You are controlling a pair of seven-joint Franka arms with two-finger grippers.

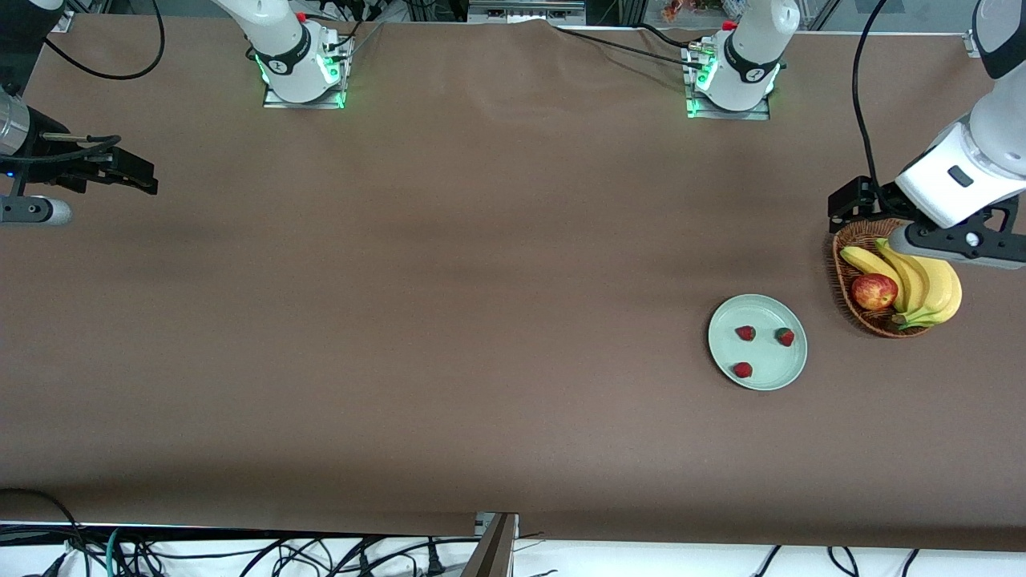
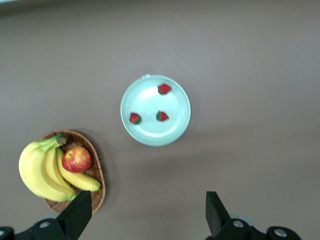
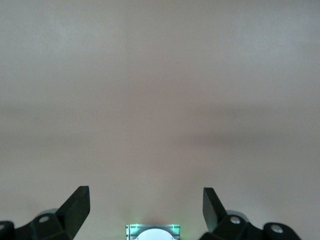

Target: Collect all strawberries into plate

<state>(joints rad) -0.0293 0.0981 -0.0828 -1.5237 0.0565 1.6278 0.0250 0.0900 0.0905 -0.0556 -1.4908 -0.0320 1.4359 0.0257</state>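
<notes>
Apparently finished: all three strawberries [image 1: 745, 332] sit on the plate [image 1: 725, 353], spread apart, none touching; no berry shows loose on the counter [image 1: 481, 320], so by my reading nothing is left to collect.

Plate: round, shallow, pale mint, smooth glazed look, raised rim. Berries small, red, dimpled, with green leafy caps.

Beside the plate, toward the left arm's end of the counter: oval brown wicker basket [image 1: 840, 276], woven and coarse, holding a curved yellow banana bunch [image 1: 930, 288] and a glossy red apple [image 1: 874, 291].

Counter covering: matte brown, cloth-like, faintly creased.

Left tool [image 2: 149, 212] hangs above the basket, fingers wide apart, holding nothing. Right tool [image 3: 146, 210], well away from the plate over bare counter at the right arm's end, also spread and unloaded; that arm waits.
</notes>
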